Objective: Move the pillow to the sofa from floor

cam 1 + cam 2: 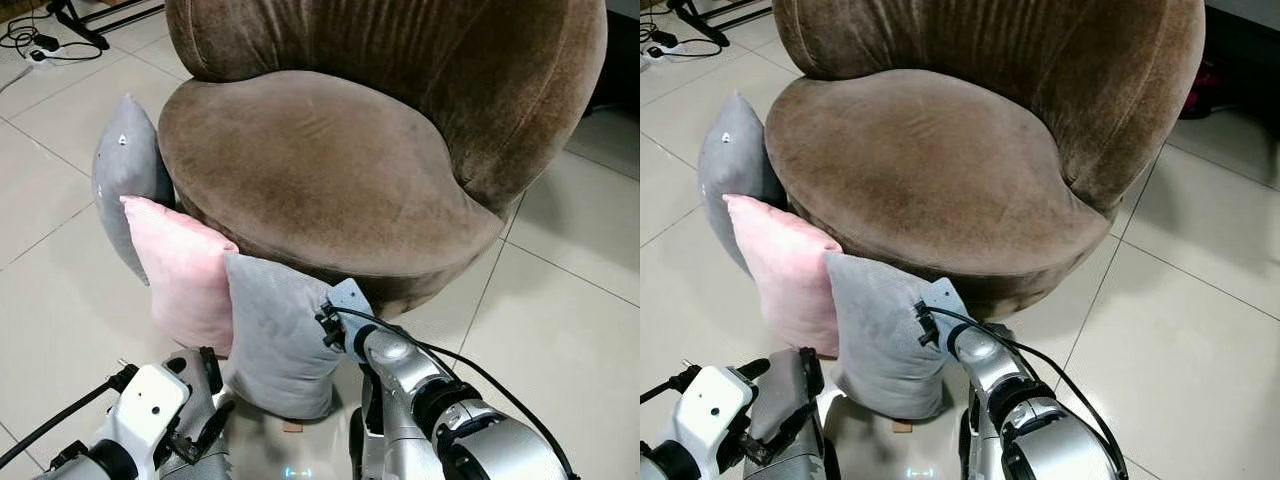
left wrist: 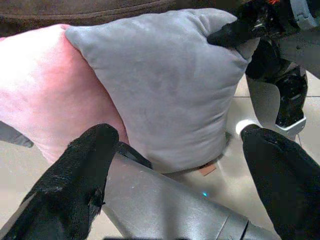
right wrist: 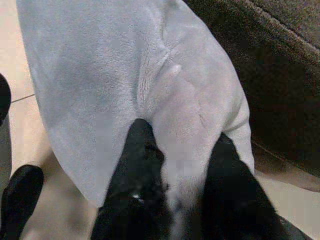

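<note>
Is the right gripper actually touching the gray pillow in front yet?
Touching. In the right wrist view the right gripper has its two black fingers pinched on a fold of the gray pillow, fabric bunched between them.

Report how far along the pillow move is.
Done: the right gripper has pinched the near grey pillow at its corner. In hand: the left gripper is open below that pillow, not gripping. Left: the pillow stands on the floor against the brown sofa; lifting it onto the seat remains. The pink pillow and another grey pillow also lean there.
</note>
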Controlling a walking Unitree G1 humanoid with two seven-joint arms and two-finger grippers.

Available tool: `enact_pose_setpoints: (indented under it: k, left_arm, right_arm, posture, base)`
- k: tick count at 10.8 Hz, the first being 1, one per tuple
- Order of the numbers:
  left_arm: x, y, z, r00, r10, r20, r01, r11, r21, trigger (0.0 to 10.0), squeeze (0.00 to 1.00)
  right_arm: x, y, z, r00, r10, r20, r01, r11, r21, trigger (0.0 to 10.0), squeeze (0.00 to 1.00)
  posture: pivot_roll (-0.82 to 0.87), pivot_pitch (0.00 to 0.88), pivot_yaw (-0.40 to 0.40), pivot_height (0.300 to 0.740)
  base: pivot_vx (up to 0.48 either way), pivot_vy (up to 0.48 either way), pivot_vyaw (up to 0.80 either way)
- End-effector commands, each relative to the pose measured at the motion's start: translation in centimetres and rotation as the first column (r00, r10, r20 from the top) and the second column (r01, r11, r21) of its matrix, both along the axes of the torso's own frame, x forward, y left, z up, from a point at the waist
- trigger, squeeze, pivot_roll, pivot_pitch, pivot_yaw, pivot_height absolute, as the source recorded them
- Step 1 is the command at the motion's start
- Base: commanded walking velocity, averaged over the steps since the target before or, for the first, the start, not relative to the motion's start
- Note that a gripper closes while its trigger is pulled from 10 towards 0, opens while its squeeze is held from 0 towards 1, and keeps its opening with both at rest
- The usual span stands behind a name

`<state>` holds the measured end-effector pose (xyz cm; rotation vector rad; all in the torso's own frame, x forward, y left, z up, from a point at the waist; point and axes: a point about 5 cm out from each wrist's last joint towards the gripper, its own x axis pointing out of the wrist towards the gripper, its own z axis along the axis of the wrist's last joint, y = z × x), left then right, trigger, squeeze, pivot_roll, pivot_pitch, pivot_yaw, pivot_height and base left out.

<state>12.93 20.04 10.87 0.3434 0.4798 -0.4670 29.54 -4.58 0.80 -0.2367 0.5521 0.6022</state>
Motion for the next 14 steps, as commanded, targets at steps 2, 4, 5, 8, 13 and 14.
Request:
enact_pose_setpoints:
  k: [2,4,5,8,13,14]
  left_arm:
    - [-0.1,-0.2,-0.5,1.0,-0.002,-0.014,0.002,1.0,-0.005,10.0,0.0]
    - [0.0,-0.3,-0.7,1.0,0.001,-0.01,-0.001,1.0,-0.007,10.0,0.0]
    - [0.1,-0.3,-0.8,1.0,0.003,-0.006,-0.003,1.0,-0.008,10.0,0.0]
    - [1.0,-0.9,-1.4,1.0,0.02,0.021,-0.019,1.0,-0.023,10.0,0.0]
    - [6.2,-1.5,-0.5,0.974,0.143,0.178,-0.121,0.984,-0.132,10.0,0.0]
    - [7.0,-1.3,-0.4,0.963,0.176,0.203,-0.147,0.978,-0.149,10.0,0.0]
  right_arm:
    - [-1.1,0.0,-1.1,0.998,0.001,-0.064,0.0,1.0,0.012,0.0,0.0]
    - [-1.0,0.2,-1.0,0.996,-0.011,-0.093,0.017,0.998,0.061,0.0,0.0]
    - [-0.9,0.3,-0.8,0.996,-0.013,-0.09,0.021,0.996,0.086,0.0,0.0]
    - [-0.9,-0.1,-0.8,0.996,-0.013,-0.091,0.022,0.994,0.105,0.0,0.0]
    - [2.3,-5.7,3.1,0.995,-0.088,0.036,0.072,0.944,0.323,0.0,0.0]
    - [3.0,-7.3,5.1,0.987,-0.13,0.095,0.082,0.914,0.398,0.0,0.0]
  posture:
    - [0.08,0.133,-0.074,0.495]
    - [0.08,0.123,-0.076,0.495]
    - [0.08,0.117,-0.079,0.495]
    - [0.07,0.063,-0.083,0.495]
    - [-0.01,0.0,-0.062,0.495]
    - [-0.02,0.0,-0.05,0.495]
  base:
    - [0.0,0.0,0.0]
    - [0.0,0.0,0.0]
    - [0.0,0.0,0.0]
    - [0.0,0.0,0.0]
    - [0.0,0.0,0.0]
    - [0.0,0.0,0.0]
